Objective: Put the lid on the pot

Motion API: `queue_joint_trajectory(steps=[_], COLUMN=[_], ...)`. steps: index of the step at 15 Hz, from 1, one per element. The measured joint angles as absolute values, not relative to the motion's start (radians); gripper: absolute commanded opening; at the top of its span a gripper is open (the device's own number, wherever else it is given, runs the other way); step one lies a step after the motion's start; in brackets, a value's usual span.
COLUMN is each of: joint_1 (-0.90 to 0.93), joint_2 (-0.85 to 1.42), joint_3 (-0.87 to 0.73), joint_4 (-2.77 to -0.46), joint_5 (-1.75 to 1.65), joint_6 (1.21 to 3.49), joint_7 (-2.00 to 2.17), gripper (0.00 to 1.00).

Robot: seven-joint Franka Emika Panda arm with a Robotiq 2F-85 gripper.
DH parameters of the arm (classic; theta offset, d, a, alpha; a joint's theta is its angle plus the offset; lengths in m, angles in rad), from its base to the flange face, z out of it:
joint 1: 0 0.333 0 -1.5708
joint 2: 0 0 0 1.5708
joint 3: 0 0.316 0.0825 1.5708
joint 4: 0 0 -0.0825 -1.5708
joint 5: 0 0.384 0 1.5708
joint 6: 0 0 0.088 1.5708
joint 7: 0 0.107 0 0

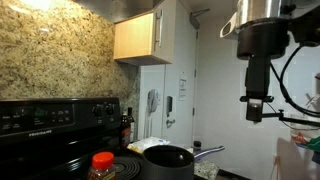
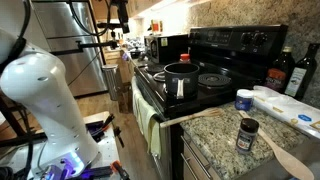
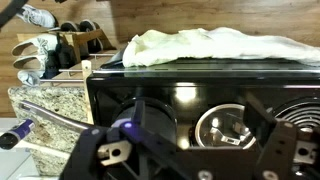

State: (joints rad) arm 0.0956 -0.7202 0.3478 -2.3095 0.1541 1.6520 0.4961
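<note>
So, pincer [image 3: 198,142]: spread wide, empty, high over the stove [image 2: 240,40], probably for a clear drop;
lid [image 3: 225,128]: knob-up beside the pot [image 2: 180,80], easy grabbing;
pot: uncovered

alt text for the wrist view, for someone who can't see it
The open gripper hangs above a black stove, where the round silvery lid with its knob shows between its fingers. A crumpled white cloth lies beyond it, a shoe rack at the left.
</note>
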Motion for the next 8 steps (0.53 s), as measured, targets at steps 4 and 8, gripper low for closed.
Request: queue_joint_trajectory(steps=[4,8], joint_1=[0.097,0.126], joint_2=[-0.714,-0.600], joint_3=[0.348,0.355], joint_4=[-2.309,-2.260], joint_5=[0.150,0.150], joint_6=[1.656,1.692], joint_7=[0.473,0.337], gripper=[1.00,1.00])
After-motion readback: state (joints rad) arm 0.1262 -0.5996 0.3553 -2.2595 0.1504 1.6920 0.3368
